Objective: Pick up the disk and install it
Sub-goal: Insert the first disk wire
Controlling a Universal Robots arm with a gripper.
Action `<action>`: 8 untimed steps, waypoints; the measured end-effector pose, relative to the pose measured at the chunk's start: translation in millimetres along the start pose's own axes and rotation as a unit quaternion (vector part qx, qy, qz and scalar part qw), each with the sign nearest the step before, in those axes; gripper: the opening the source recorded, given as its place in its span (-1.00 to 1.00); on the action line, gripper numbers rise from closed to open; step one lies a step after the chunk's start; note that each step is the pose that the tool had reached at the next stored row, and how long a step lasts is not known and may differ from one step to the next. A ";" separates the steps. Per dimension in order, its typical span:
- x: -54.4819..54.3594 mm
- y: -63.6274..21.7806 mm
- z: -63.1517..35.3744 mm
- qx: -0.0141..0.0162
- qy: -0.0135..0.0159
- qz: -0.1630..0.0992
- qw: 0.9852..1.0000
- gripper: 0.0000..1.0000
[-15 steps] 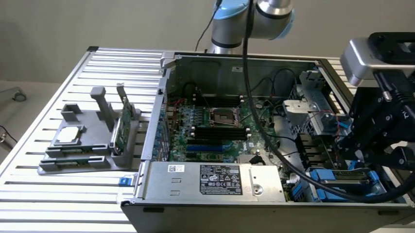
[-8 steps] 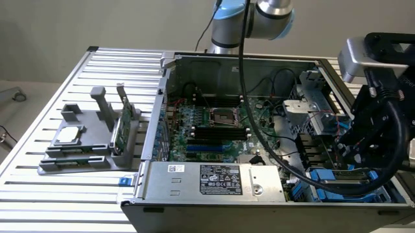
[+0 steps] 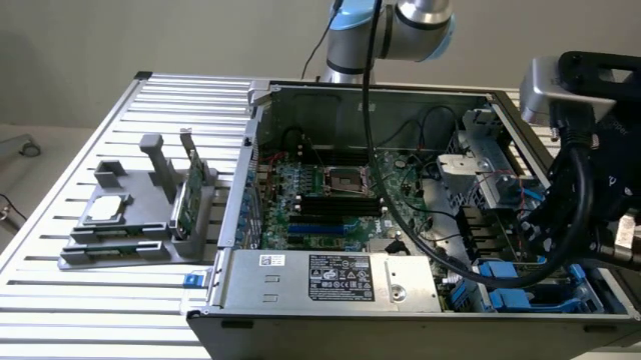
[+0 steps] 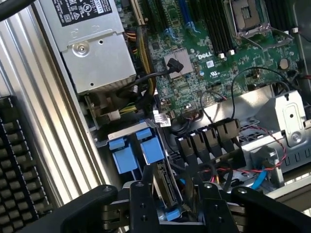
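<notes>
Item: disk [image 4: 164, 187], in the drive bay at the lower right corner of the computer case [image 3: 331, 319] in the exterior view. It stands on edge, narrow side toward the wrist camera, long edge running toward the blue bay tabs [image 4: 124, 156]. Gripper [image 4: 177, 185]: fingers spread, straddling the disk, with a gap on one side.

Open computer case [image 3: 401, 334] on slatted metal table [image 3: 100, 300], robot arm [image 3: 601, 195] over its blue drive clips [image 3: 501, 271]
</notes>
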State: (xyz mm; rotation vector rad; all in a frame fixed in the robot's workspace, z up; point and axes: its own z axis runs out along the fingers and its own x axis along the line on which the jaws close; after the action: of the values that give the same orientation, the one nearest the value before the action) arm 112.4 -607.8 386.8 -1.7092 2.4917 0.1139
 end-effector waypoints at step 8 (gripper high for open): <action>0.8 0.0 5.9 0.010 -0.001 0.072 0.997 -0.21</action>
State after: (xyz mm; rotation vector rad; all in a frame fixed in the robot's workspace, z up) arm 112.4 -607.9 380.9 -1.5205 2.6041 0.1030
